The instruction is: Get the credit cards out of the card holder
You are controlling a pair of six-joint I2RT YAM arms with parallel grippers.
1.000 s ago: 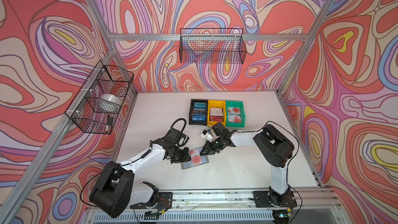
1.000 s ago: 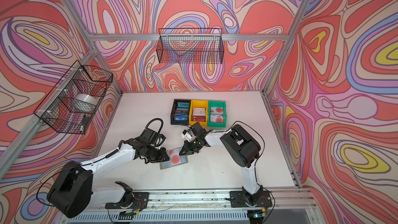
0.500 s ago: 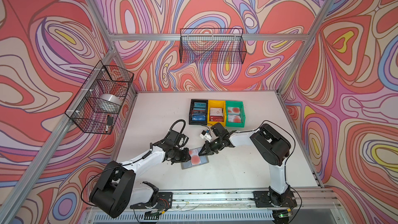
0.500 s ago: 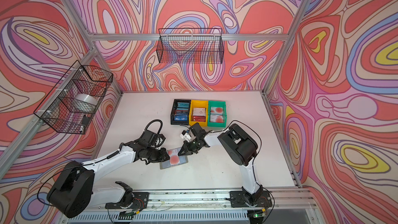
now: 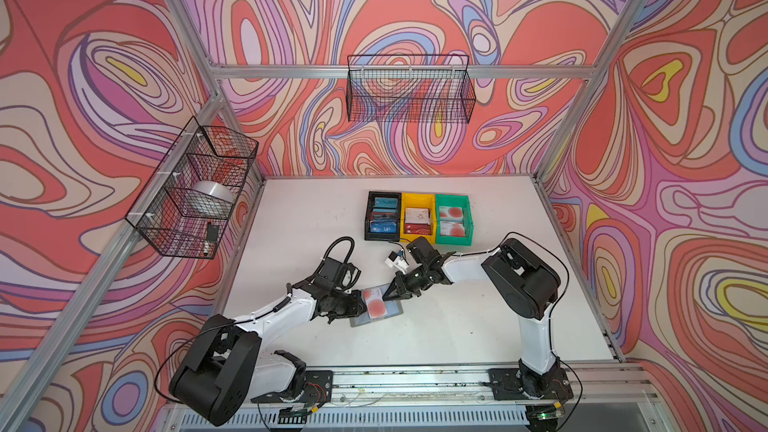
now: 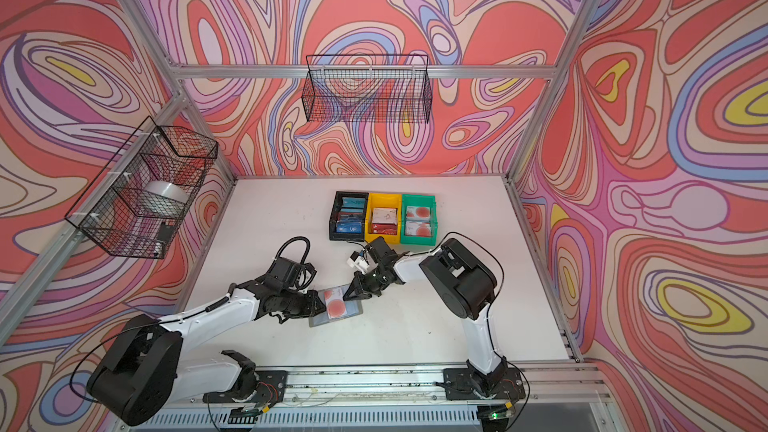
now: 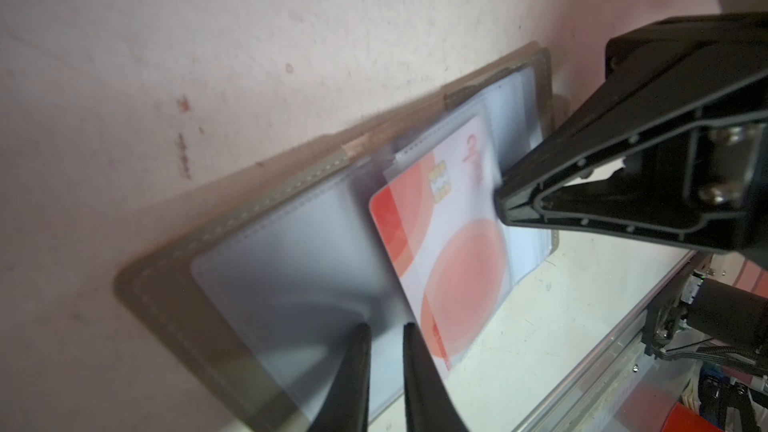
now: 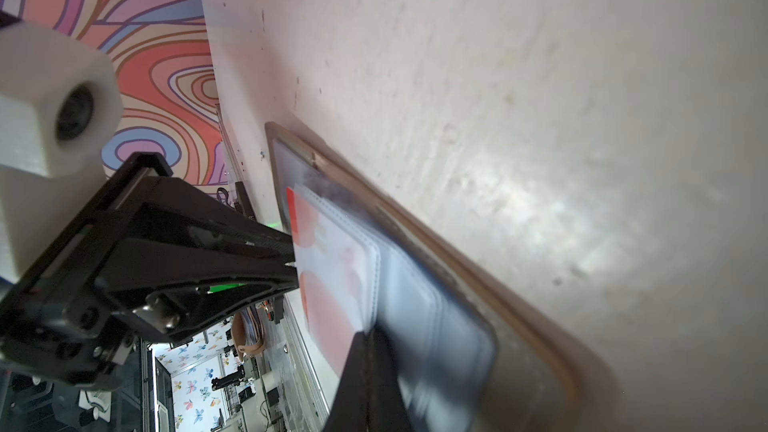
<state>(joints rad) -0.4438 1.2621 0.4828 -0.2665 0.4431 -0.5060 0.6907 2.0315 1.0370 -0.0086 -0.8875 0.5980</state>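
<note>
**Card only partly out; almost nothing has moved**

Since a second ago we see almost no change at the holder [image 5: 356,322]. It lies in the same spot, and the pale card [image 5: 377,307] with the red circle sits where it sat. The right arm's elbow [image 5: 519,280] has drifted slightly toward the middle, and the left arm has shifted a little toward the front. The card's red corner shows bare while the rest looks veiled by clear plastic, so we judge it partly slid out, with most of the pull left to do.

The holder lies open and flat, pockets up, near the front of the table [image 5: 457,326], between the two grippers. In both top views its long axis runs across, rising a little toward the right arm, with one short end facing each arm. The card's long axis lies crosswise to that.

The right gripper [image 7: 500,201] is closed, its tip against the card's long edge; we cannot tell whether it nips the card. The left gripper [image 7: 386,336] stands narrow with a slim gap showing. Its tips are down on the clear pocket [image 7: 291,268] beside the card, holding nothing we can see.
</note>
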